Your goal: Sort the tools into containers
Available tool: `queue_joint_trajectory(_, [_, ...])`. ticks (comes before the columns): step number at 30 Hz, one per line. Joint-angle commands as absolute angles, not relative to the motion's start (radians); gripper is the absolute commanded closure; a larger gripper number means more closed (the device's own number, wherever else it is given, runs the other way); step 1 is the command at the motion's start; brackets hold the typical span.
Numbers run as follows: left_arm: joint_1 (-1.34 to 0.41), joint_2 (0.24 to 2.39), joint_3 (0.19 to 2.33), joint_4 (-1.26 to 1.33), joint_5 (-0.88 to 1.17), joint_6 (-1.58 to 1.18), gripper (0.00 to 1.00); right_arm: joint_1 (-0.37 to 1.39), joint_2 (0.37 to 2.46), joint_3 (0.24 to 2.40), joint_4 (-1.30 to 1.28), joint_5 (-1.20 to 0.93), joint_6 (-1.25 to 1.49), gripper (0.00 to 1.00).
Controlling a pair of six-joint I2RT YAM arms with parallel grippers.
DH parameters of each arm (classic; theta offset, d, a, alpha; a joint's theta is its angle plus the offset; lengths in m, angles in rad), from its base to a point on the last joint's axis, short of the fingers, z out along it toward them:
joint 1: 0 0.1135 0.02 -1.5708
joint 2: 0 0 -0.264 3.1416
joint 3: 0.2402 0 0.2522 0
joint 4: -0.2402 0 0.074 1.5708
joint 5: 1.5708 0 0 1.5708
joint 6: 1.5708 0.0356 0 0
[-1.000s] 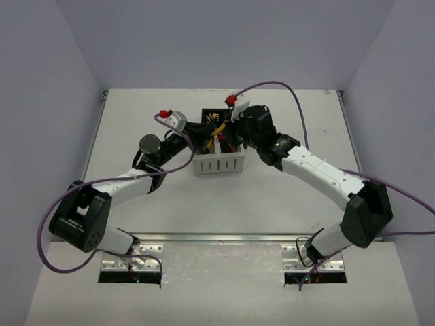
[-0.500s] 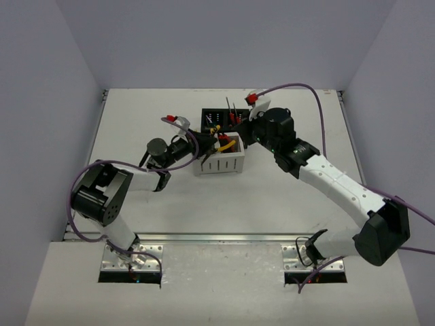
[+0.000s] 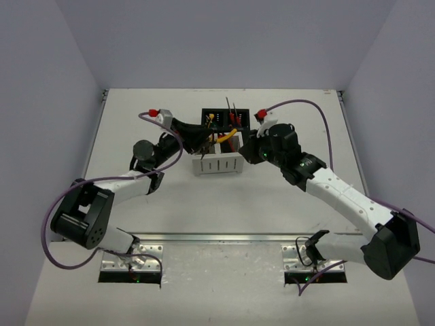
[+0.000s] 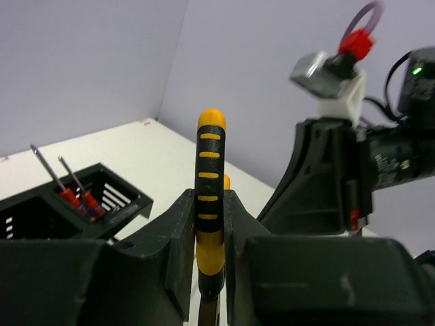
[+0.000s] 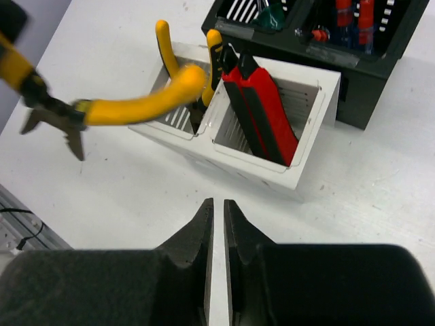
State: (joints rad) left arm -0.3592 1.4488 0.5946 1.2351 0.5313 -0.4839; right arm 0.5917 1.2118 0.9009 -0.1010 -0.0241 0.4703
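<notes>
Clamping a curved yellow-and-black handle, the left claw (image 4: 207,224) holds pliers (image 4: 210,156); right claw (image 5: 217,210) closed, empty.

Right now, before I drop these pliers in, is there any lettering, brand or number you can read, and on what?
No text can be read in any view.
Pale print on the right arm's black housing: too blurred to read.
Pliers in the left gripper: only yellow bars on the handle, no lettering.
White box and black box: no labels visible.
</notes>
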Motion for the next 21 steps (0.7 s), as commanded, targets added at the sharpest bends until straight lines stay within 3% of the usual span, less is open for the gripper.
queue_joint_trajectory(1, [-0.352, 1.315, 0.554, 1.66, 0.49, -0.61, 1.0, 0.589, 1.145, 0.878, -0.059, -0.05, 0.585, 0.79])
queue_joint_trajectory(5, [-0.376, 1.217, 0.495, 1.673, 0.435, -0.645, 1.0, 0.59, 1.097, 0.847, 0.024, -0.223, 0.669, 0.53])
queue_joint_trajectory(8, [-0.419, 1.159, 0.465, 1.644, 0.392, -0.617, 1.0, 0.589, 1.024, 0.754, 0.152, -0.296, 0.774, 0.4])
queue_joint_trajectory(12, [-0.463, 1.088, 0.427, 1.609, 0.356, -0.568, 1.0, 0.594, 0.928, 0.703, 0.178, -0.191, 0.912, 0.33])
queue_joint_trajectory(21, [-0.572, 1.02, 0.404, 1.575, 0.281, -0.489, 1.0, 0.709, 0.98, 0.816, 0.167, -0.117, 0.994, 0.25])
